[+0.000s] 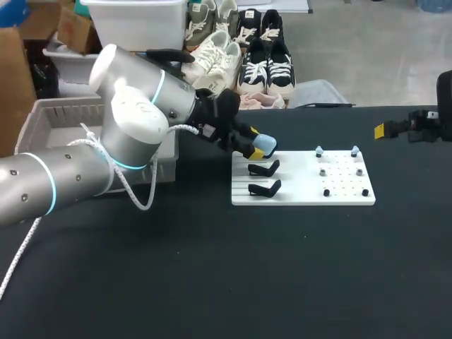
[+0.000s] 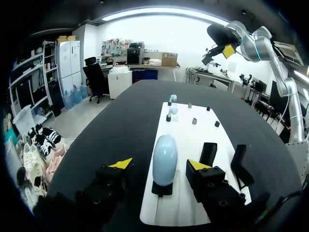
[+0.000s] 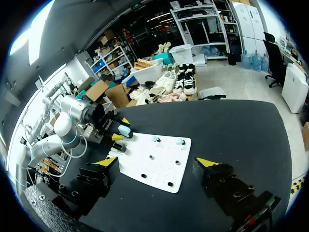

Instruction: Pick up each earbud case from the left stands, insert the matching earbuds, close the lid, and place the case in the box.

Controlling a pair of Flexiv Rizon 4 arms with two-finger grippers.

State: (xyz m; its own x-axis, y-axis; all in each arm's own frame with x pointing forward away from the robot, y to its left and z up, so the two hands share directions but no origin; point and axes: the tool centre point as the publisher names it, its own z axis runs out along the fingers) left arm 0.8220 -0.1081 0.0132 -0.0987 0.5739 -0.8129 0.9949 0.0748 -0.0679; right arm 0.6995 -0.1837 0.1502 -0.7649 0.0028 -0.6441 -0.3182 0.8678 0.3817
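A pale blue earbud case [image 2: 164, 153] stands on the farthest black stand [image 2: 162, 189] at the white board's [image 1: 304, 185] left end. My left gripper [image 2: 160, 164] straddles the case, open, with a gap between each yellow fingertip and the case. In the head view the same gripper [image 1: 251, 147] sits at the case [image 1: 265, 145]. Two other black stands [image 1: 263, 169] [image 1: 265, 188] are empty. Two pale blue earbuds [image 1: 319, 150] [image 1: 355, 150] sit on pegs at the board's far edge. My right gripper [image 3: 157, 162] is open and hangs well off to the right, with nothing between its fingers.
A grey box [image 1: 63, 104] stands at the back left, behind my left arm. Several small dark pegs [image 1: 326, 192] dot the board's right half. A white cable [image 1: 134, 194] loops from the left arm down to the black table.
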